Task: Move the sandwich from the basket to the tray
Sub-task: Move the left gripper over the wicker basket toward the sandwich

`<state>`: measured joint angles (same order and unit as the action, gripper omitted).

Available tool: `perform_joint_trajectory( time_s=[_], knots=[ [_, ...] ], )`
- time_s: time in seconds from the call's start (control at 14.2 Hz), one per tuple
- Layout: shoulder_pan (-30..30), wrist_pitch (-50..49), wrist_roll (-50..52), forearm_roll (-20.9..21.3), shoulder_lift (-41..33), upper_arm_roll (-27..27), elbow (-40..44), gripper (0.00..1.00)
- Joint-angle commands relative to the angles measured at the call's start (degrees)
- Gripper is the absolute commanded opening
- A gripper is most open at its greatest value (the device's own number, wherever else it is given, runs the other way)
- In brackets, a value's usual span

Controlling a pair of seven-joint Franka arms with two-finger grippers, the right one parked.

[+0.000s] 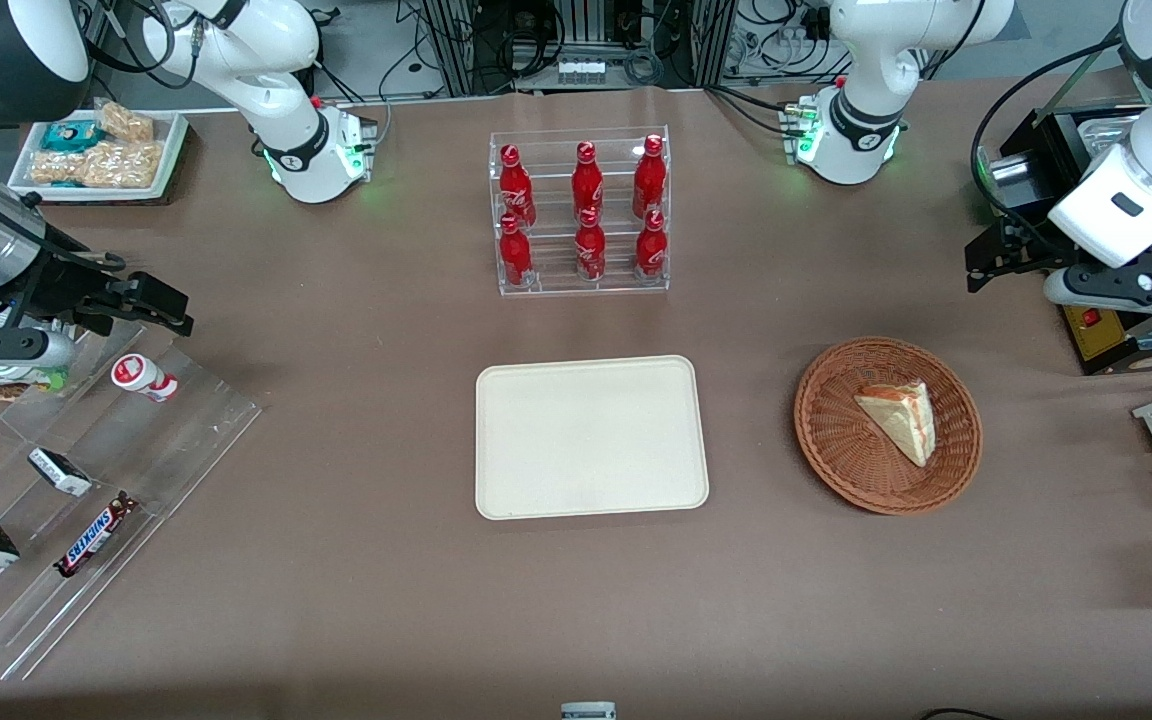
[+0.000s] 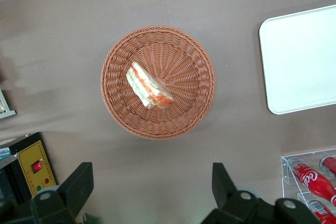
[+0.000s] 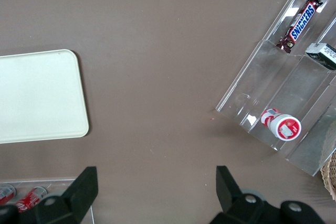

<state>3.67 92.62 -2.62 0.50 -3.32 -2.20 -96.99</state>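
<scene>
1. Gripper [image 2: 152,192] spread wide, high above table, empty.
2. Sandwich [image 1: 900,418] lies mid-basket [image 1: 836,440]; tray [image 1: 591,437] bare.
3. Descend centred, fingers straddling the wedge's flat faces; clamp gently.

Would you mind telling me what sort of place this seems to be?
Probably a robotics lab mocked up as a snack counter: cola bottles in a clear rack, a sandwich in a basket, an empty tray, and the pincer open above the table.
</scene>
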Motion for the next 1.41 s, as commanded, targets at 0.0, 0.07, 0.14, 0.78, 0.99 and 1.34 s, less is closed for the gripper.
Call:
perform_joint_trajectory(
  time_s=[0.0,0.07,0.14,0.78,0.99,1.34],
  knots=[
    [-0.4,-2.1,0.5,-0.3,2.2,-0.2,3.2,1.0],
    [-0.4,-2.1,0.6,-0.3,2.3,-0.2,3.2,1.0],
    [-0.3,-2.4,0.6,-0.3,2.3,-0.2,3.1,1.0],
    [-0.5,-3.1,0.8,-0.3,3.4,0.0,-0.8,1.0],
    [-0.5,4.5,0.8,-0.2,5.7,0.9,-7.5,1.0],
    [-0.5,28.7,2.9,1.7,6.1,1.8,-25.4,1.0]
  ],
)
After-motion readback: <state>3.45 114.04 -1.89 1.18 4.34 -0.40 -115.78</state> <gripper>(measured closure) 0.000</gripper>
